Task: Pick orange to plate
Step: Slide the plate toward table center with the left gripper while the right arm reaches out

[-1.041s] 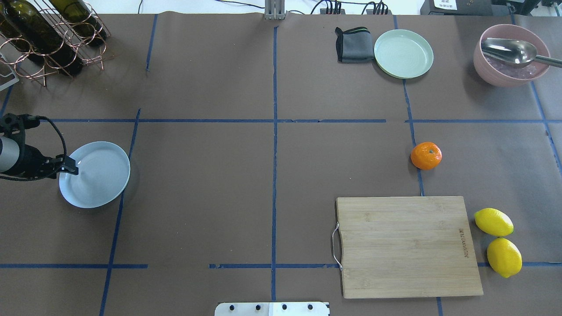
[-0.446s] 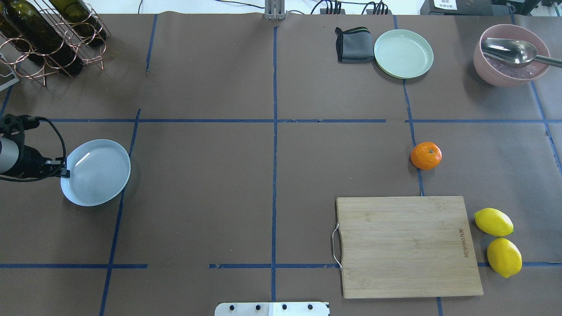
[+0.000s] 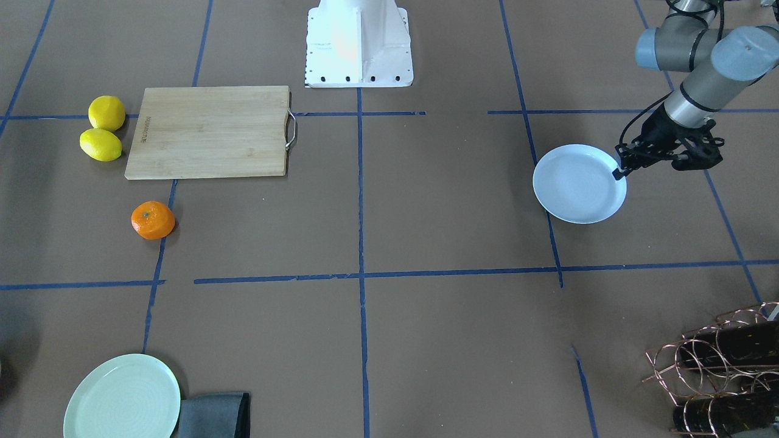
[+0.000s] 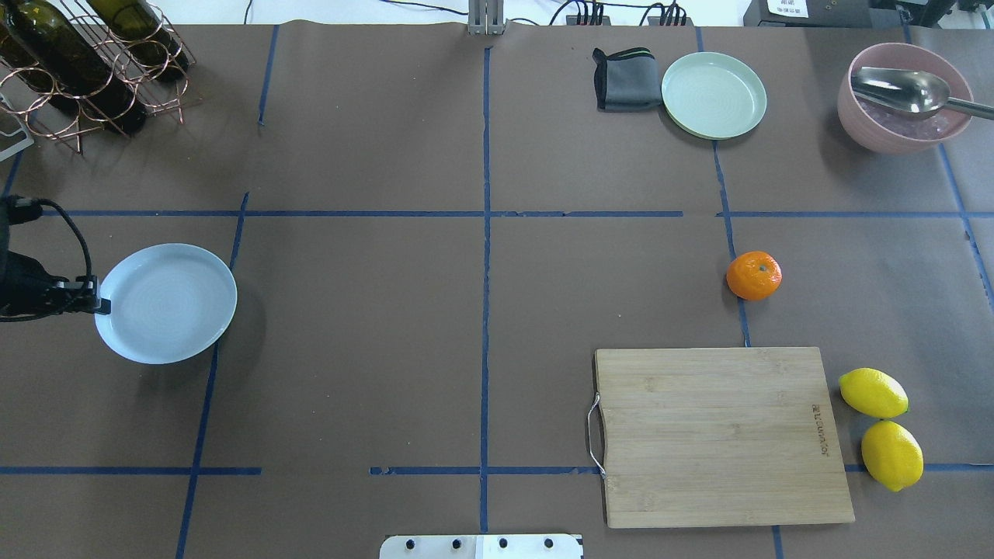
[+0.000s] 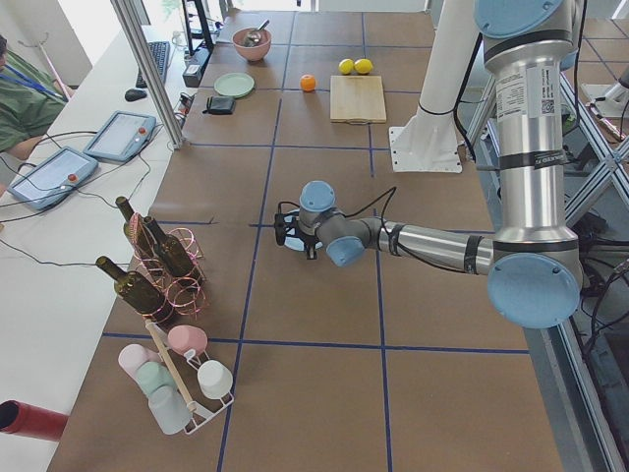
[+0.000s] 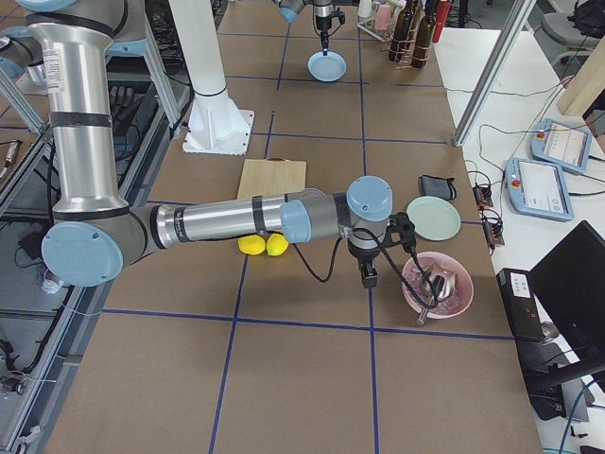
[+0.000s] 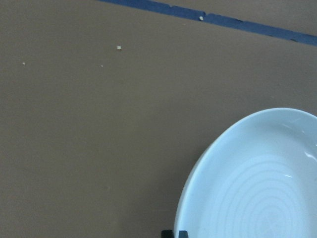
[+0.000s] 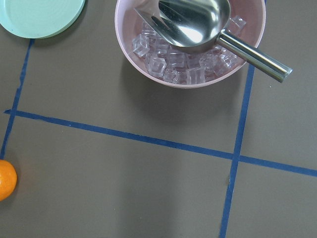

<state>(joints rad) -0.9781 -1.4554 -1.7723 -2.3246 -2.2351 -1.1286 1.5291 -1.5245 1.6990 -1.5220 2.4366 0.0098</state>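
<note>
The orange (image 4: 754, 276) sits on the table right of centre, just beyond the cutting board; it also shows at the lower left edge of the right wrist view as the orange (image 8: 6, 179). The pale bluish plate (image 4: 167, 303) is lifted by its left rim at the far left. My left gripper (image 4: 103, 306) is at the plate's left rim with its thin fingertips (image 7: 168, 233) shut on the rim of the plate (image 7: 257, 183). My right gripper (image 6: 367, 277) shows only in the exterior right view, hanging beside the pink bowl, so I cannot tell its state.
A bamboo cutting board (image 4: 718, 435) lies front right with two lemons (image 4: 874, 393) beside it. At the back right are a mint-green plate (image 4: 714, 95), a grey cloth (image 4: 625, 79) and a pink bowl (image 4: 905, 97) of ice with a metal scoop. A wine rack (image 4: 85, 62) stands back left.
The plate lay flat and is now lifted by its left rim. My left gripper has risen, and the plate has come up with it.
</note>
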